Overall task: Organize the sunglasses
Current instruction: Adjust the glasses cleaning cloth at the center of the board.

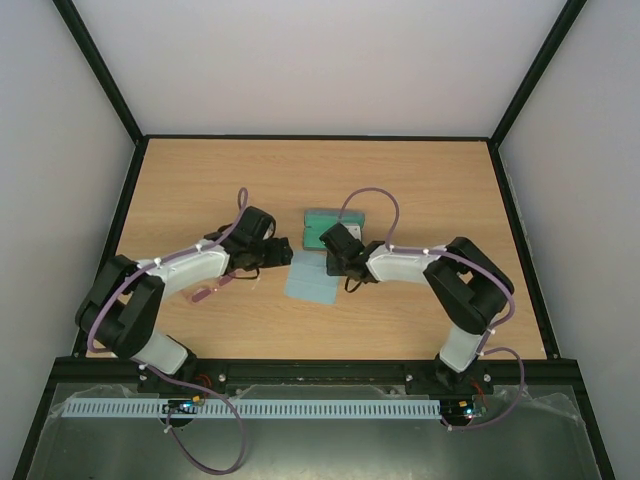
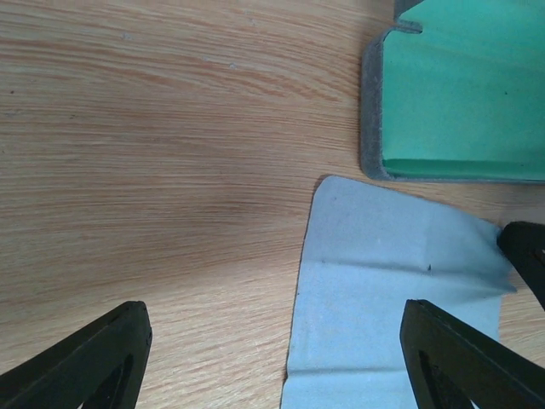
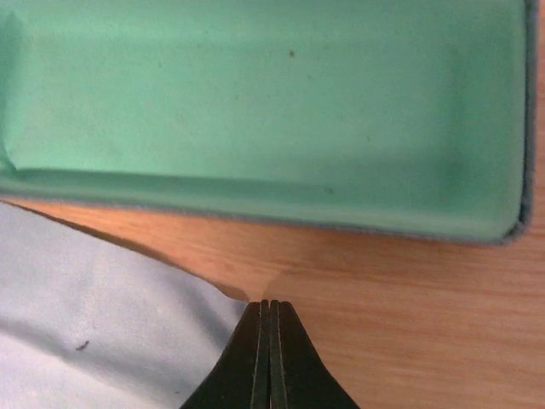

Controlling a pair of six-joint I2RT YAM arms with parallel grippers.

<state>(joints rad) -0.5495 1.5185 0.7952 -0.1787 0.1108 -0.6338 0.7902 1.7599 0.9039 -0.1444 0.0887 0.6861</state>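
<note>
The sunglasses show as pinkish lenses on the table beside my left forearm, partly hidden by it. The open hard case, green inside, lies at mid-table; it also shows in the left wrist view and the right wrist view. The light blue cloth lies flat just in front of the case. My left gripper is open and empty over the cloth's left edge. My right gripper is shut at the cloth's far right corner, which looks pinched and slightly lifted.
The wooden table has black rails along its sides. My two grippers are close together on either side of the cloth, just in front of the case.
</note>
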